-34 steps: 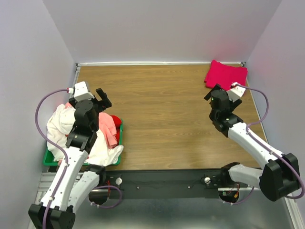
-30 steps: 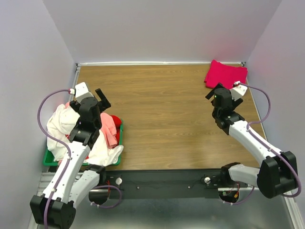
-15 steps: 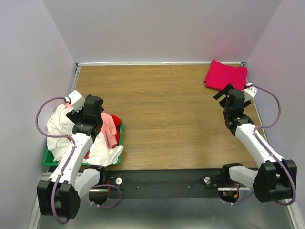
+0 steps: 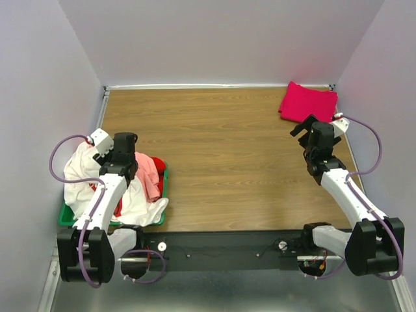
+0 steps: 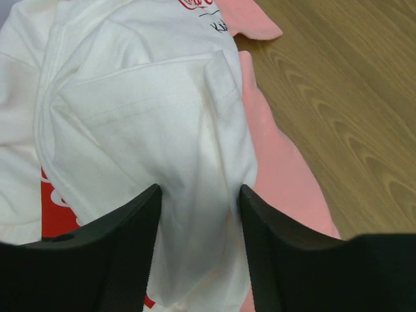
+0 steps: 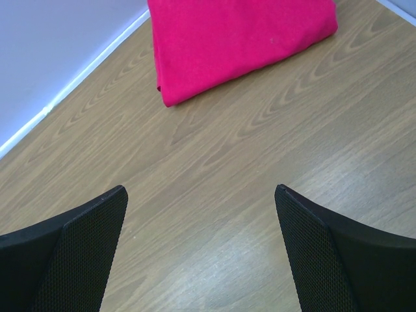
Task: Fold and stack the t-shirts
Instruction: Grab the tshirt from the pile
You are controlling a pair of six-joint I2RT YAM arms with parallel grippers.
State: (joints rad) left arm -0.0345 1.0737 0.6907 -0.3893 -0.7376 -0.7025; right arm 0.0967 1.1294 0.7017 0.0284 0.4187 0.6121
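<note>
A white t-shirt [image 4: 78, 172] with a red-and-white print lies heaped in the green bin [image 4: 65, 218] at the left, over a salmon-pink t-shirt [image 4: 148, 174] and a red t-shirt [image 4: 158, 164]. My left gripper [image 4: 123, 140] is pressed down into this pile. In the left wrist view its fingers [image 5: 199, 188] straddle a loose fold of the white t-shirt [image 5: 149, 130], half narrowed and still apart, with the salmon-pink t-shirt [image 5: 279, 175] just to the right. A folded magenta-red t-shirt [image 4: 308, 101] lies at the far right corner. My right gripper [image 4: 302, 127] hovers open just short of it, over bare wood [image 6: 200, 190], the magenta-red t-shirt [image 6: 240, 39] ahead.
The bin sits at the table's near left edge, with cloth spilling over its rim. A wooden tabletop [image 4: 221, 156] spreads between the two arms. Grey walls enclose the table on the left, back and right.
My left arm has dropped from above the bin down onto the pile, and its jaws have narrowed around the white fold. The right arm swung right toward the magenta-red shirt, then stayed still.
</note>
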